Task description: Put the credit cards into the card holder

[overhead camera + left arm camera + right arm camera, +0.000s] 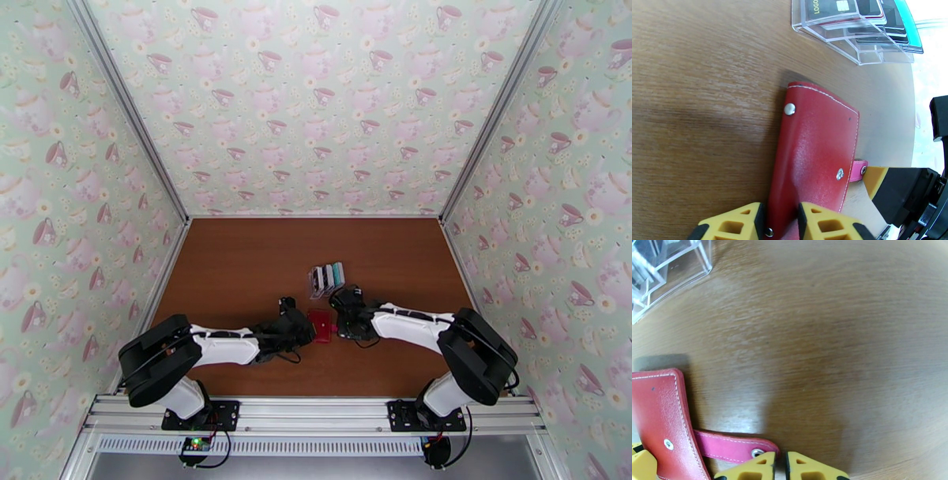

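Note:
The red card holder (320, 326) lies closed on the brown table between my two grippers. Its near edge sits between the yellow fingers (746, 223) of my left gripper (780, 221), which is shut on the card holder (813, 150). Its pink snap tab (730, 445) points toward my right gripper (780, 467), whose fingers (750, 469) are nearly together, with the tab's tip touching them. I cannot tell whether the tab is pinched. The credit cards (326, 276) stand upright in a clear stand, a black one (829, 6) toward the left and a teal one (910, 27) at the right end.
The clear slotted stand (865, 51) sits just beyond the card holder, and its corner (667, 275) is close to my right gripper. Open brown tabletop (237, 268) spreads to the left and back. Patterned walls close in three sides.

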Motion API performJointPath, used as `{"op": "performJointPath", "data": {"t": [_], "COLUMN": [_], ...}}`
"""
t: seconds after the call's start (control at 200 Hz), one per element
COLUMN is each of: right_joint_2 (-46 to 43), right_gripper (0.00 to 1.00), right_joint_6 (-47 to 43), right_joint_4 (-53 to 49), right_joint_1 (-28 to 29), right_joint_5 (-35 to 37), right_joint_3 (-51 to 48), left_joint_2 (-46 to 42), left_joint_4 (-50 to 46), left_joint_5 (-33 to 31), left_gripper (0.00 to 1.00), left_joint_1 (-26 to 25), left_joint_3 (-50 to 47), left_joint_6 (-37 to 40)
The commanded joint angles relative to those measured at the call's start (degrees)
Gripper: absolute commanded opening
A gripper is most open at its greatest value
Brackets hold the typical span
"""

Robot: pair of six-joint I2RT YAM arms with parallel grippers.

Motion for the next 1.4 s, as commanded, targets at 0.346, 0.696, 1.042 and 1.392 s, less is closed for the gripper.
{"op": "performJointPath", "data": {"t": [0.346, 0.696, 1.042, 1.392], "right_joint_2": [-8.1, -16.2, -11.4, -4.7], "right_gripper": [0.21, 0.31, 0.37, 0.27], "right_joint_6": [-7.3, -7.7, -7.6, -4.3], "right_joint_4": [0.2, 6.1, 8.9, 18.4], "right_joint_1": [-0.5, -0.5, -0.7, -0.7], "right_joint_5": [-3.9, -7.9, -10.3, -17.1], "right_joint_3": [2.2, 0.4, -1.2, -4.8], "left_joint_2": [-0.8, -5.4, -5.7, -3.0], "left_joint_4": [-17.5, -23.7, -24.9, -22.0], "left_joint_5": [2.2, -1.6, -0.9, 1.2], "left_gripper": [0.36, 0.39, 0.48, 0.58], "left_joint_1": [-2.0, -1.7, 0.3, 2.6], "left_joint_3": [3.8, 8.7, 11.9, 12.2], "left_joint_6": [7.1, 12.7, 16.8, 19.9]}}
